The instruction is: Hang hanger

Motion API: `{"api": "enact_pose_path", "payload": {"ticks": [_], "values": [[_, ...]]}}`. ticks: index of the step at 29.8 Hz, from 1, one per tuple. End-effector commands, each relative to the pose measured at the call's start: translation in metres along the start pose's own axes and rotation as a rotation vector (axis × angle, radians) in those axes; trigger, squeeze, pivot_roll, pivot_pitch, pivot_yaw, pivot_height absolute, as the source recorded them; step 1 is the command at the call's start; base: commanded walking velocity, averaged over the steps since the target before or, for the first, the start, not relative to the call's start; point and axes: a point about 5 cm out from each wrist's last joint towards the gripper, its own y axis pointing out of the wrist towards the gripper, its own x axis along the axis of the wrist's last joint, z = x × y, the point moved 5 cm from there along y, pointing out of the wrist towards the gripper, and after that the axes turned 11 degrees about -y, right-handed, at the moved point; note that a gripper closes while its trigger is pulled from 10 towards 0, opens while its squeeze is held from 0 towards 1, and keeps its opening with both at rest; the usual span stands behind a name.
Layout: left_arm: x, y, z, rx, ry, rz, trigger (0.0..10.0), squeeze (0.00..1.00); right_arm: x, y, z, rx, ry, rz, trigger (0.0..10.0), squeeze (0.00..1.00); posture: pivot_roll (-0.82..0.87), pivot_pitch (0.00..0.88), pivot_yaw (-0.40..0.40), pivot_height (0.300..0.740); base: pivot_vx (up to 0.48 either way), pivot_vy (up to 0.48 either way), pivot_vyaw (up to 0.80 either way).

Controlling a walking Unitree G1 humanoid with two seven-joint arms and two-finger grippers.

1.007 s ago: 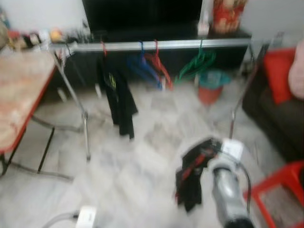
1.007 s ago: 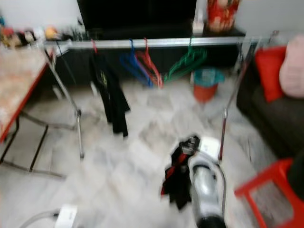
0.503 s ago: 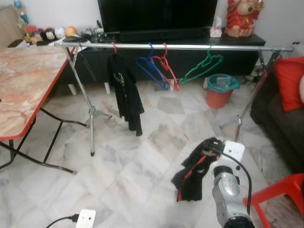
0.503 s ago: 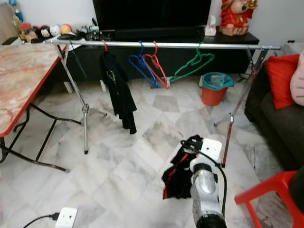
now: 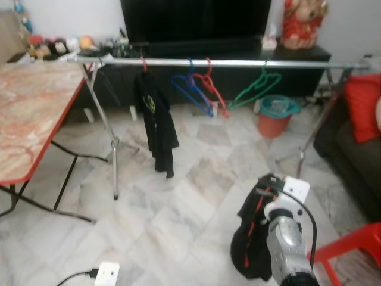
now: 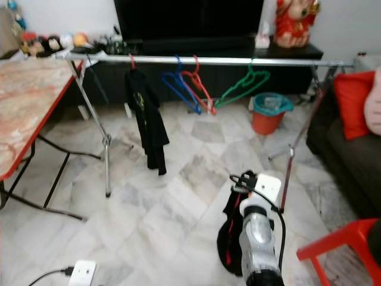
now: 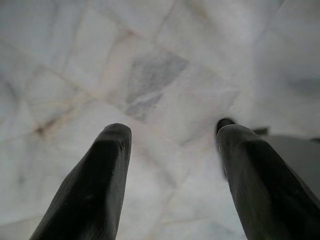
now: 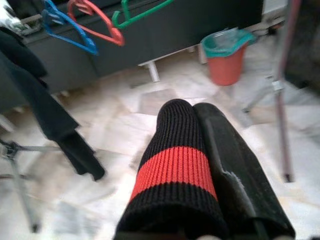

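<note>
The right gripper (image 8: pixel 200 150) is clamped on a black garment with a red stripe (image 5: pixel 253 238), which presumably rides on the hanger to be hung (I can't actually make out the hanger itself, just thin red edges in the cloth). The bundle dangles straight down off the claw, low in front of the robot, on the near side of the clothes rail (image 5: pixel 226 62).

The rail is the landmark here: it sits ahead of the claw and below it, and its long axis runs side to side across the room, so I'd guess the next move is forward and down to hook over the bar. The right arm is the one nearer it. Already on the rail: a black shirt (image 5: pixel 156 122) toward its left end, blue hanger (image 5: pixel 193 92) and red hanger (image 5: pixel 213 89) mid-rail, green hanger (image 5: pixel 257 86) to their right. An orange bin (image 5: pixel 278 116) stands behind the rail, and a marble-look table (image 5: pixel 30 119) is off its left end.

The right wrist view shows the ribbed knit and red band pinched up close, which the head views don't. The left gripper (image 7: pixel 172 165) points at bare marble floor (image 7: pixel 150 85), fingers spread apart and holding nothing.
</note>
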Motion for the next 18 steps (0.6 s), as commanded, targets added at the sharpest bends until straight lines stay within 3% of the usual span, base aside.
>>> {"api": "enact_pose_path", "payload": {"ticks": [1, 18], "values": [[0.0074, 0.0015, -0.0038, -0.007, -0.006, -0.021, 10.0, 0.00, 0.0047, 0.0020, -0.0088, -0.016, -0.012, -0.017, 10.0, 0.00, -0.03, 0.000, 0.032, 0.740, 0.270, 0.000, -0.80], [0.0085, 0.0018, -0.0044, -0.010, -0.006, -0.022, 10.0, 0.00, 0.0085, 0.0027, -0.0090, -0.023, -0.024, -0.036, 10.0, 0.00, -0.03, 0.000, 0.030, 0.740, 0.274, 0.000, -0.05]]}}
